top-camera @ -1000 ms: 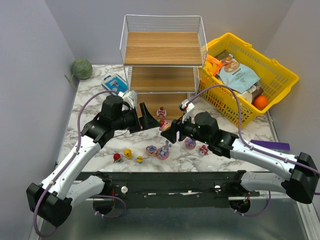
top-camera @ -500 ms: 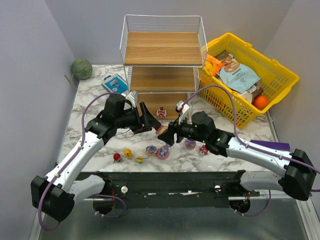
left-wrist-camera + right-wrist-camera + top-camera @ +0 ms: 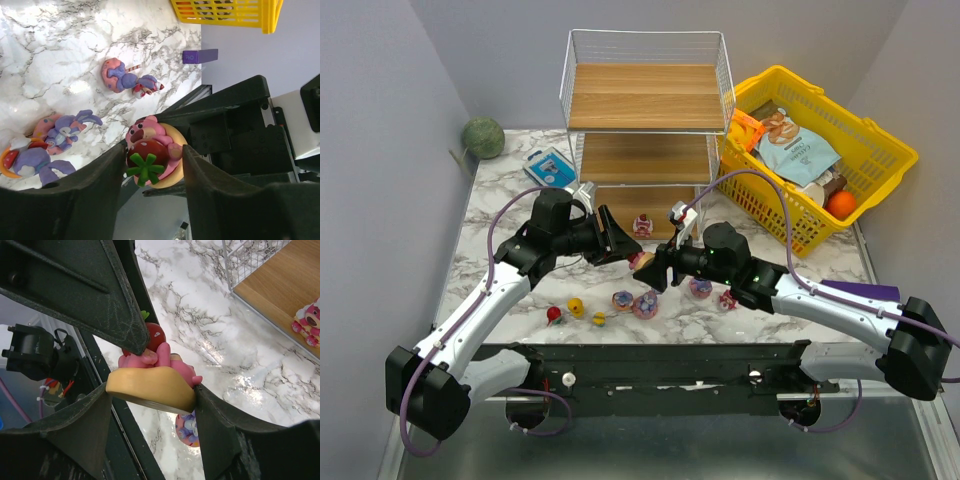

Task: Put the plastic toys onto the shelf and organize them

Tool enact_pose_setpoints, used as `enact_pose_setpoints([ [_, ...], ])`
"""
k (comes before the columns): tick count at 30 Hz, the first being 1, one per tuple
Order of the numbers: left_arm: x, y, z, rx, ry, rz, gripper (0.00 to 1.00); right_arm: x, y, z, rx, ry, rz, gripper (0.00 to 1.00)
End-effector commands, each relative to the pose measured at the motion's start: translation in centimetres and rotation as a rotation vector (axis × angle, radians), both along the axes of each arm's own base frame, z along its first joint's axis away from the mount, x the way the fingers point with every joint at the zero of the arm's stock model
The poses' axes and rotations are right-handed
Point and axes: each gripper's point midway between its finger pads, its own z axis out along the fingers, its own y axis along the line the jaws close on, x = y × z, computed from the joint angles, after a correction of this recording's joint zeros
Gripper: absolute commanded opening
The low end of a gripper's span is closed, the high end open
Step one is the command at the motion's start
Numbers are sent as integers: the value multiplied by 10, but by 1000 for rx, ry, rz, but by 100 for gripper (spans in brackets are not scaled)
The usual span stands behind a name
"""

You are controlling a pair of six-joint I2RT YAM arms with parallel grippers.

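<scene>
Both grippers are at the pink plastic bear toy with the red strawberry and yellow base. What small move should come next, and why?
Probably close the left gripper a little more on the pink bear toy. Its fingers flank the toy closely, but firm contact is not clear, while the right gripper clamps its yellow base above the marble table.

Right tool (image 3: 152,390) clamps pink cake toy (image 3: 160,360) by its yellow base; left tool's finger (image 3: 90,295) touches the strawberry top; second pink toy (image 3: 307,320) stands on shelf board (image 3: 270,290) (upper right); purple toy (image 3: 187,432) lies on marble bench (image 3: 200,325), partly hidden beneath.
</scene>
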Motion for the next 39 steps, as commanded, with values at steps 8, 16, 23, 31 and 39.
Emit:
enact_pose_setpoints([
  [8, -3, -1, 4, -21, -21, -28, 29, -1, 7, 13, 58, -37, 21, 31],
  [16, -1, 4, 2, 22, -36, -9, 0, 1, 6, 11, 57, -34, -2, 30],
  [23, 1, 9, 6, 54, -97, -3, 0, 3, 5, 9, 56, -16, -20, 31],
  [31, 2, 13, 13, 65, -144, 2, 0, 5, 4, 21, 89, -54, -29, 60],
  [39, 9, 20, 14, 109, -185, 45, 0, 5, 5, 18, 63, -62, -16, 79],
])
